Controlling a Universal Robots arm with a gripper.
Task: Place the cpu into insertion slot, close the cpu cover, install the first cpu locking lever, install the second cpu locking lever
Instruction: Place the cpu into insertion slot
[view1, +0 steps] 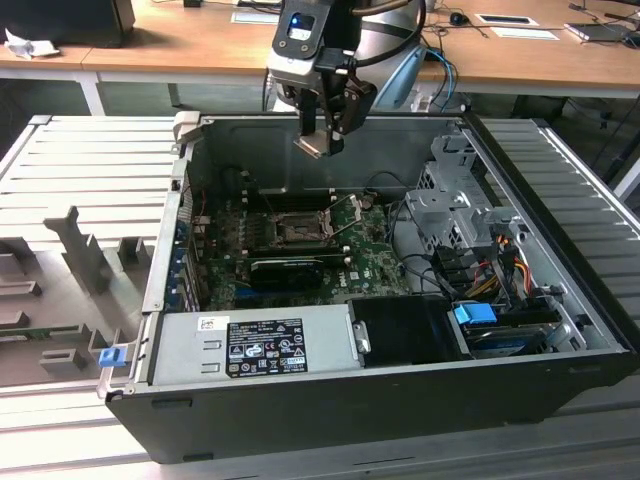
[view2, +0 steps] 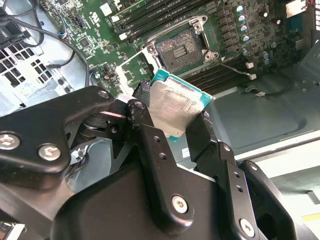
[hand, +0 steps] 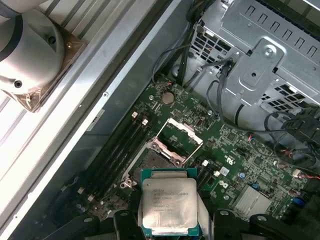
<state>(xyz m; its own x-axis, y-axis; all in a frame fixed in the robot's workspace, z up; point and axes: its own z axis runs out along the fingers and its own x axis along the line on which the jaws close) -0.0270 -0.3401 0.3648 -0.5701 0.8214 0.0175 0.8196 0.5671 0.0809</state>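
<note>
Because the cpu (hand: 169, 204) hangs in front of it, one side of the insertion slot (hand: 149, 164) is hidden in the first wrist view. In the exterior view the cpu is too small to see well. The pincer (view2: 173, 111) is closed just enough to squeeze the cpu by two of its edges. It holds the cpu tilted in the air, well above the slot. The cpu cover (hand: 183, 134) stands tipped up at one edge of the slot, so the dark slot lies open. Both sit on the green board (view1: 375, 262) on the floor of the open computer case (view1: 330, 410). A grey power box (view1: 250, 345), a silver cage (view1: 450, 195) and wires (view1: 505, 250) are packed in there too. The case rests near the middle of a grey ribbed bench (view1: 80, 150). A wooden bench (view1: 160, 50) runs behind it.
</note>
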